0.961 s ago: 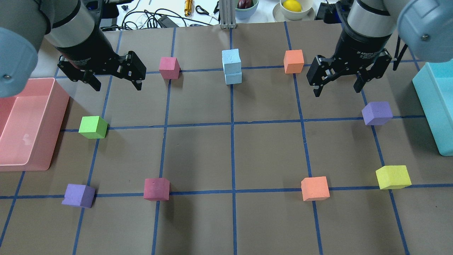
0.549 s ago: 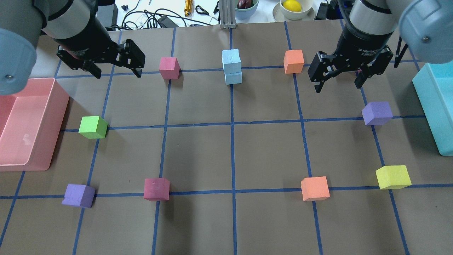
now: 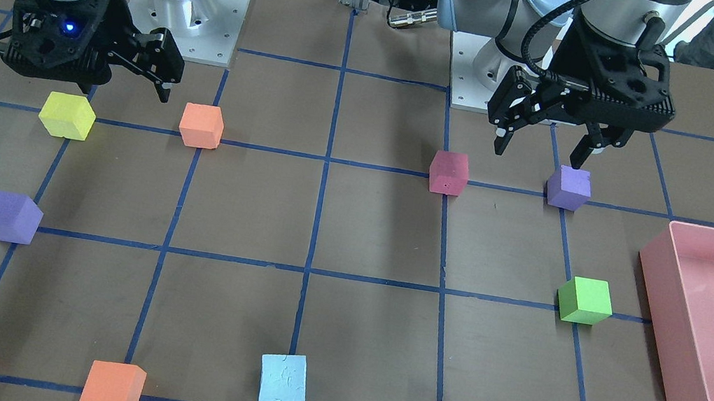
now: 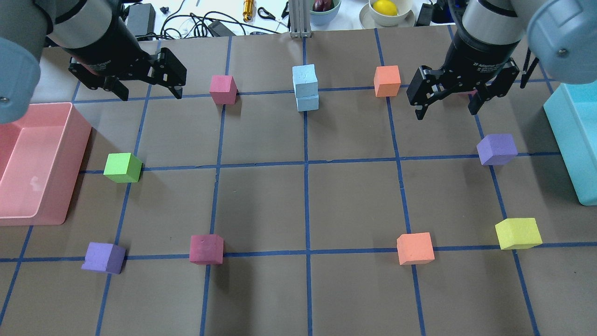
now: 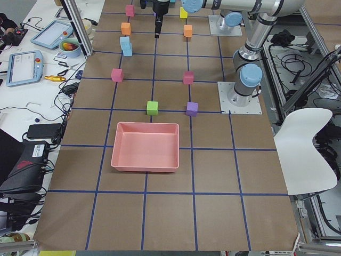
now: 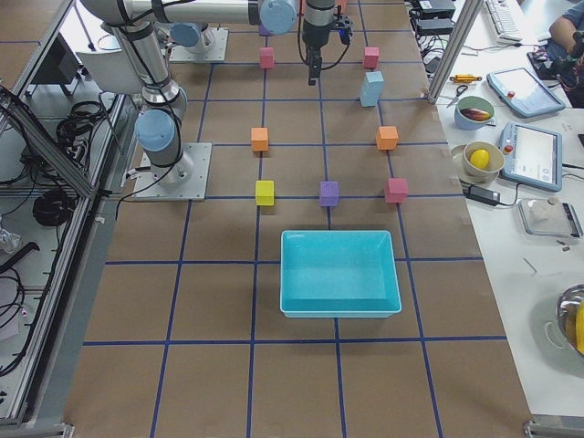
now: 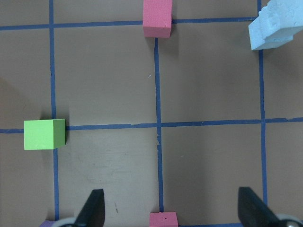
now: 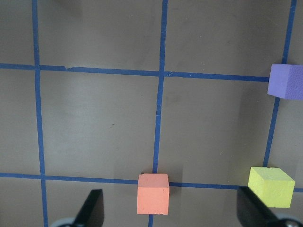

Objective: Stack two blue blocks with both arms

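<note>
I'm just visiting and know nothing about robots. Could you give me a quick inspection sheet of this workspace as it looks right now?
Surface: table covered in brown paper with a blue tape grid.
Job's things: upper blue block sits on lower blue block; nothing touches the stack.
Clutter: loose coloured cubes on the grid; pink bin and teal bin at the ends.
Grippers: left gripper and right gripper both open, empty, clear of the stack.
Cables: black cables on the bench beyond the table.
Surroundings: bowl holding a lemon; white chair.
</note>
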Controlling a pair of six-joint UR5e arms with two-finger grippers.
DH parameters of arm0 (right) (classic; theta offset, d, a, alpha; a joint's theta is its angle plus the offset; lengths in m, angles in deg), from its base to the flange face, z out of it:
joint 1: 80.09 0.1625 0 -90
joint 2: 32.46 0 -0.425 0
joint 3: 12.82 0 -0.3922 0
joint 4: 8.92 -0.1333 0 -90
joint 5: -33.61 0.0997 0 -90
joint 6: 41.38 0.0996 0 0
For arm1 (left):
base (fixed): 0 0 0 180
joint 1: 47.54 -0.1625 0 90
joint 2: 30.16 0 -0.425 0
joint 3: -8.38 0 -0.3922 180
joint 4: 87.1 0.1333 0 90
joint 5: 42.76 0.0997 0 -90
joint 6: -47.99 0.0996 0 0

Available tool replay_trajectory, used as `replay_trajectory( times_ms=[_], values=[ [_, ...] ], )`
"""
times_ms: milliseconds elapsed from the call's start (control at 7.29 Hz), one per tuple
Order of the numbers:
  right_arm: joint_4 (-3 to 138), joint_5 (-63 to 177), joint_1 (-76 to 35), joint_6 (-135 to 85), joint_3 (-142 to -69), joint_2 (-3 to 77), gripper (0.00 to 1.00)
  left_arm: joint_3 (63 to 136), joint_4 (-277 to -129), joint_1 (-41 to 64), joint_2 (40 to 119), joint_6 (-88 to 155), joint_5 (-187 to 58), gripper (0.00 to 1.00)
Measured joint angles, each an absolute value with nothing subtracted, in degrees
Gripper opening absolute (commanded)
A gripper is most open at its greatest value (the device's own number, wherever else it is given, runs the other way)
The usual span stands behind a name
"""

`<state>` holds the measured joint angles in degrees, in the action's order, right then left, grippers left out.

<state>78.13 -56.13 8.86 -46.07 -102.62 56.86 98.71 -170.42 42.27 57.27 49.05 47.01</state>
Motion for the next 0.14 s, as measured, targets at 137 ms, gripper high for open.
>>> replay_trajectory(
  times_ms=[137],
  values=[
    [78.1, -56.1, 8.9, -46.1, -102.6, 56.9, 1.00, 98.8, -170.5, 42.3, 57.2, 49.0, 46.9, 1.00]
  ],
)
